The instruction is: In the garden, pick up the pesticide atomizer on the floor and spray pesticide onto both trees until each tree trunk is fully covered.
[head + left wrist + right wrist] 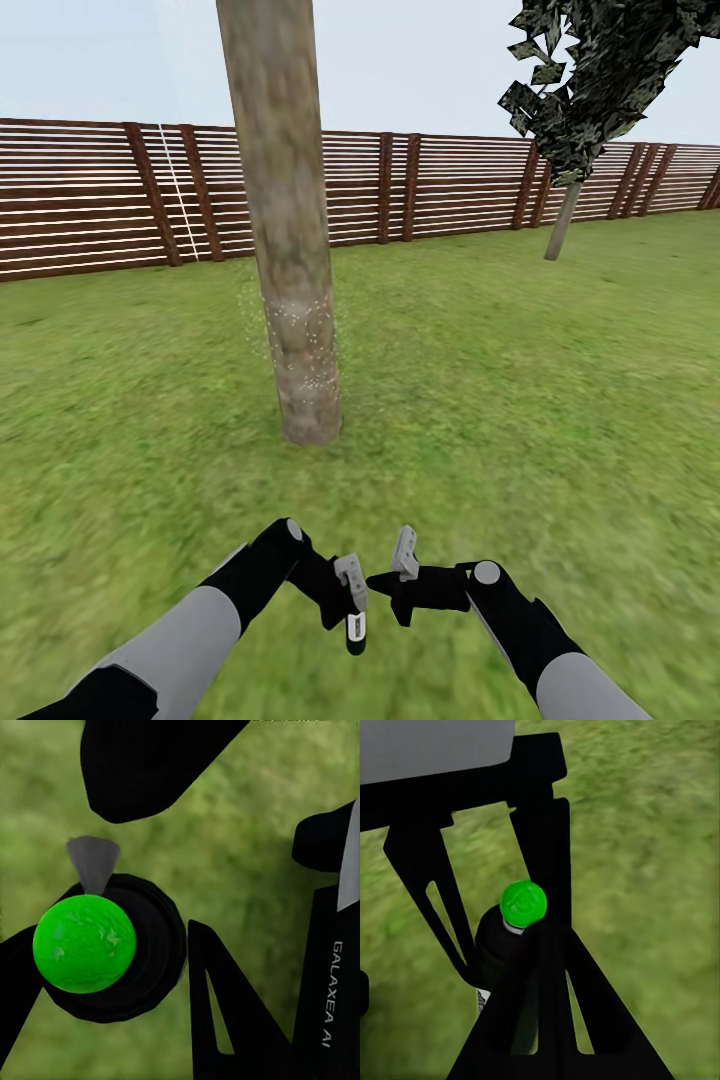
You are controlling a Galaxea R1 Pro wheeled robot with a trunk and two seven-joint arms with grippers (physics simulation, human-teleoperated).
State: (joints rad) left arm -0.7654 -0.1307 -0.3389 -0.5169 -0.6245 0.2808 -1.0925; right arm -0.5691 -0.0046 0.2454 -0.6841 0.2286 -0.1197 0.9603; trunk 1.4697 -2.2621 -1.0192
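1. Atomizer (514, 945) sits in the left gripper (385, 583), fingers clamped on its dark body just below the green cap (524, 904); nozzle aims toward the tree trunk (285, 230) ahead, presumably for spraying.
2. Fine white speckle (300, 335) clings to the lower trunk, so coverage looks partial.
3. Right gripper (352, 600) hangs just beside the atomizer; finger spread cannot be judged.
4. Second tree (575, 110) stands well right of the trunk, near the fence (450, 185).
5. Writing: "GALAXEA AI" (331, 994) on the left gripper.
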